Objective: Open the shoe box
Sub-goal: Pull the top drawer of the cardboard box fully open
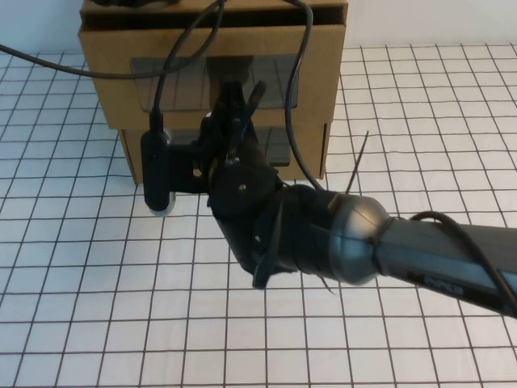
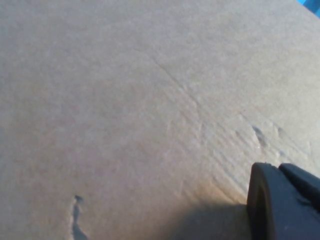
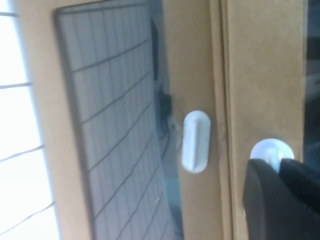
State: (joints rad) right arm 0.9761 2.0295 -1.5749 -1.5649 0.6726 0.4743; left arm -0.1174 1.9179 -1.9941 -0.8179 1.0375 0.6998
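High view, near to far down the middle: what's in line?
table → right arm → right gripper, at the box's front → shoe box. The left gripper is left out of the order: it shows only in part at the top edge of the high view, close to brown cardboard.

Two shoe boxes, two windows, one oblong handle, one round knob, left claw, right claw.

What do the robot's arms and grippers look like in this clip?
The right arm is a dark grey tube with a rounded silver joint, black cables looping over it and a black oblong camera on the wrist. The right gripper, at the shoe box front, is black. The left gripper, against brown cardboard, shows only as matte black.
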